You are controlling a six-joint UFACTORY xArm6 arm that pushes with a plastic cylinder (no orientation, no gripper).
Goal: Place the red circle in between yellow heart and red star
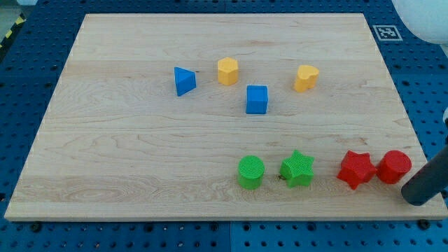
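The red circle (394,166) lies near the board's right edge, low in the view. The red star (356,169) sits just left of it, almost touching. The yellow heart (306,78) lies far up the board, above and left of both. My rod comes in from the view's right edge and my tip (418,198) rests just right of and below the red circle, close to it; I cannot tell if it touches.
A green star (297,169) and a green circle (250,172) lie left of the red star. A blue cube (257,99), a yellow hexagon (227,71) and a blue triangle (184,81) lie in the upper middle. The wooden board (126,154) ends just right of my tip.
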